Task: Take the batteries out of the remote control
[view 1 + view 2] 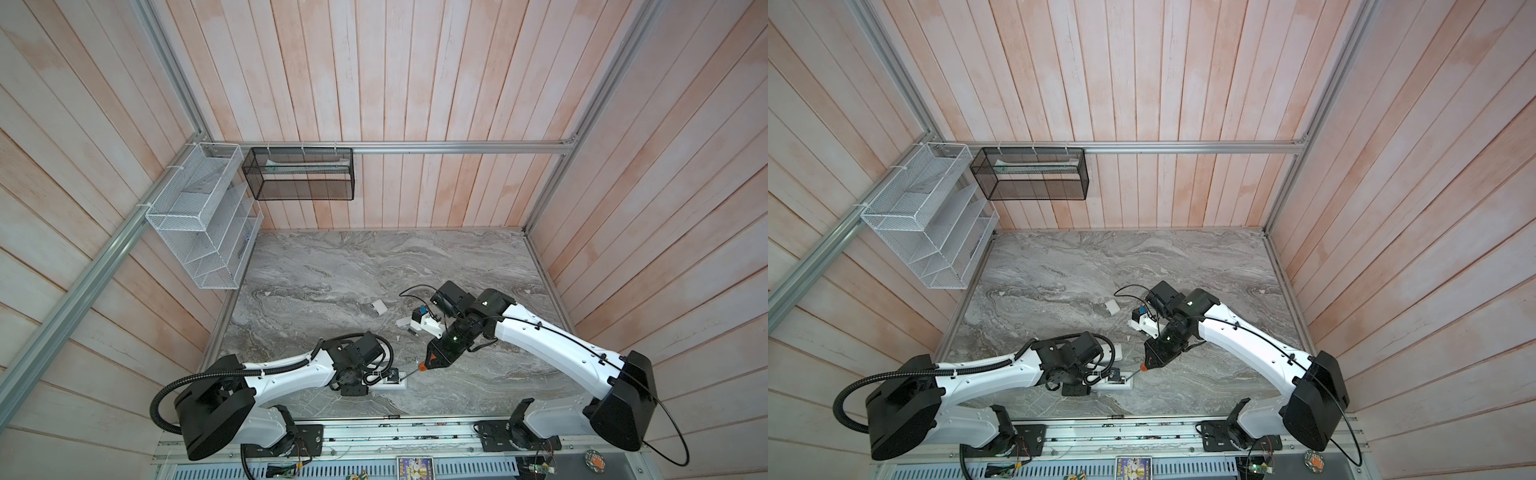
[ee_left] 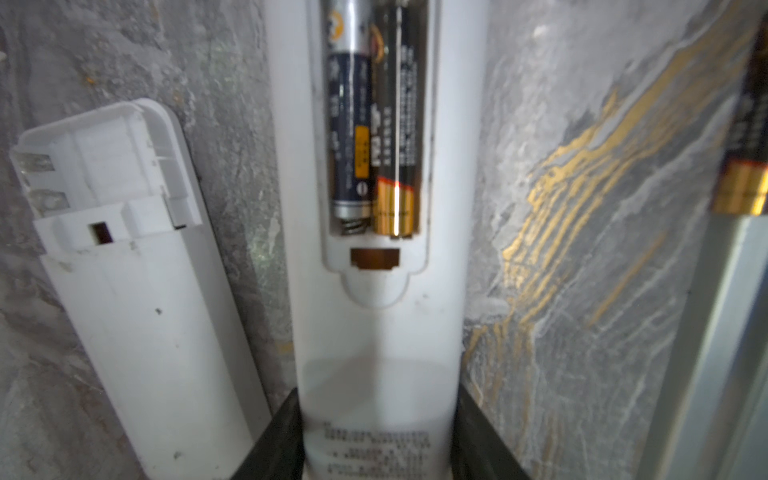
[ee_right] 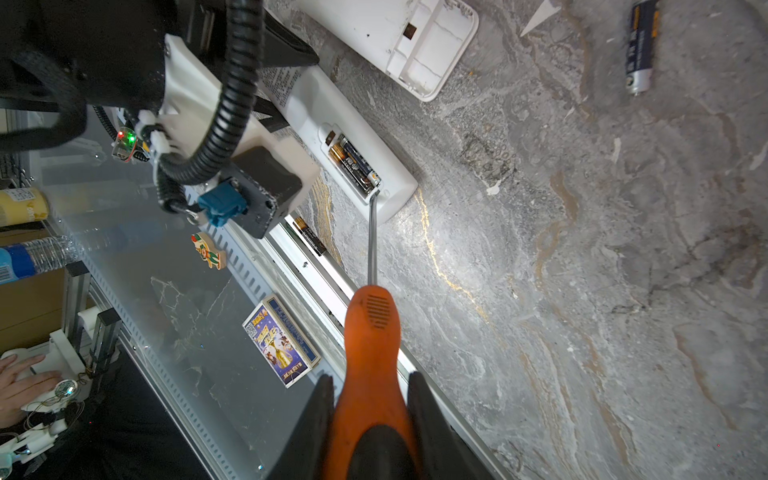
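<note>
The white remote control (image 2: 378, 324) lies back up near the table's front edge, and my left gripper (image 2: 379, 436) is shut on its lower end. In its open compartment sit two batteries (image 2: 349, 137) side by side, one dark blue and one black with gold (image 2: 395, 137). My right gripper (image 3: 371, 378) is shut on the orange-handled screwdriver (image 3: 371, 332). The tip of the screwdriver's shaft (image 3: 374, 195) rests at the compartment's far end, against the batteries (image 3: 353, 164). In both top views the screwdriver (image 1: 423, 365) points left at the remote control (image 1: 395, 384).
A second white remote (image 2: 137, 324) with an empty compartment lies beside the held one. Loose batteries lie on the marble (image 3: 640, 45) and by the front rail (image 3: 309, 236). Two white covers (image 1: 379, 306) lie mid-table. Wire baskets (image 1: 199, 216) hang on the walls.
</note>
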